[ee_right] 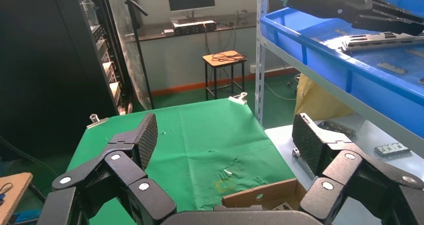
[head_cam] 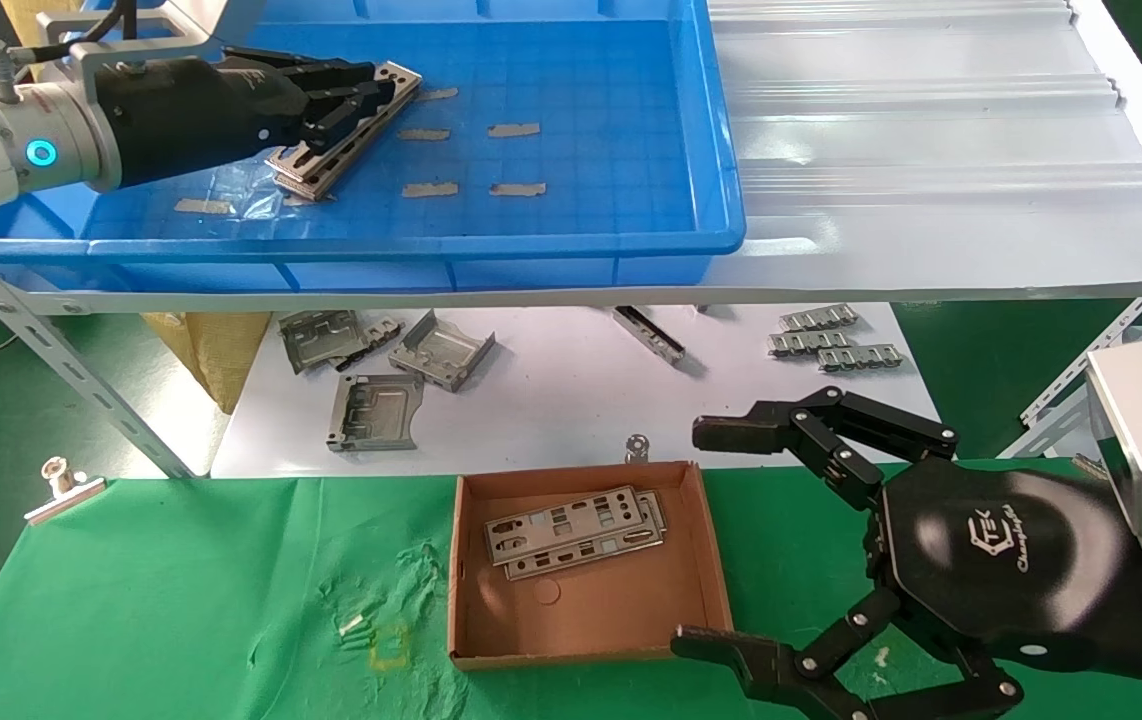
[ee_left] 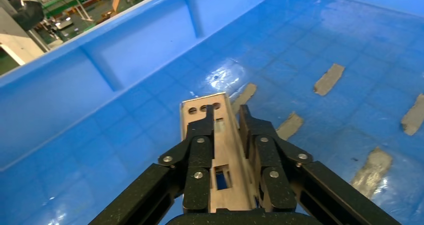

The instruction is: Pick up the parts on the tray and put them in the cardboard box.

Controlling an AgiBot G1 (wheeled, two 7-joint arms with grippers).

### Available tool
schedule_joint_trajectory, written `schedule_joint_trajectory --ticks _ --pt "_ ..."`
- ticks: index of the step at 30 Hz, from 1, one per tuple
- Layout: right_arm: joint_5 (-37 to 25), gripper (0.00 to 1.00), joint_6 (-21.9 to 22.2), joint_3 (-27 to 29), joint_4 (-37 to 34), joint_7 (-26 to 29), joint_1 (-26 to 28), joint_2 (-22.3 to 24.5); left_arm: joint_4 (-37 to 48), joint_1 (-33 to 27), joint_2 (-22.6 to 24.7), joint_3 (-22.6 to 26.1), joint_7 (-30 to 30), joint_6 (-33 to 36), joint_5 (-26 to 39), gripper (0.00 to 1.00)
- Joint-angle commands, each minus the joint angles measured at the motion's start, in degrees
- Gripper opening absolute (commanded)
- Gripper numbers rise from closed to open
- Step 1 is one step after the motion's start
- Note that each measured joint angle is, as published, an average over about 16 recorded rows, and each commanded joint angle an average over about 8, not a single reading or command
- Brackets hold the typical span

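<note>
Metal part (ee_left: 227, 150) under left gripper (ee_left: 226, 116)

bright blue grid-floored tray (head_cam: 631, 215), silver-grey punched parts (head_cam: 346, 135), brown cardboard box (head_cam: 716, 570), green cloth (head_cam: 181, 600)

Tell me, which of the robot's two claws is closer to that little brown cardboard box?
The right. The right gripper hangs open just beside the cardboard box, at its right wall. The left gripper is far off, up in the blue tray, just over a metal plate.
</note>
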Motion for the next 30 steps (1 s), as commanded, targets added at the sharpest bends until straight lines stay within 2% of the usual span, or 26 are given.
schedule_joint_trajectory --ticks 1,11,12,14,19,21,22,30 --pt "0.00 1.00 0.00 0.00 0.00 0.00 0.00 0.00 0.04 -0.13 -0.10 0.04 0.37 -0.22 0.07 1.00" --pt "0.00 1.00 0.00 0.00 0.00 0.00 0.00 0.00 1.24 0.28 0.30 -0.49 -0.59 -1.94 -0.68 1.00" --pt "0.00 1.00 0.00 0.00 0.00 0.00 0.00 0.00 1.33 0.34 0.35 -0.56 -0.78 -1.99 -0.78 0.97" --pt "0.00 1.00 0.00 0.00 0.00 0.00 0.00 0.00 1.50 0.48 0.44 -0.72 -1.19 -2.01 -1.00 0.82" --pt "0.00 1.00 0.00 0.00 0.00 0.00 0.00 0.00 1.77 0.89 0.51 -1.01 -2.06 -1.93 -1.42 0.20" --pt "0.00 1.00 0.00 -0.01 0.00 0.00 0.00 0.00 1.76 1.00 0.50 -1.04 -2.25 -1.99 -1.47 0.04" --pt "0.00 1.00 0.00 -0.01 0.00 0.00 0.00 0.00 1.75 1.05 0.49 -1.05 -2.31 -2.05 -1.48 0.00" --pt "0.01 1.00 0.00 -0.01 0.00 0.00 0.00 0.00 1.45 1.25 0.47 -1.02 -2.54 -2.34 -1.44 0.00"
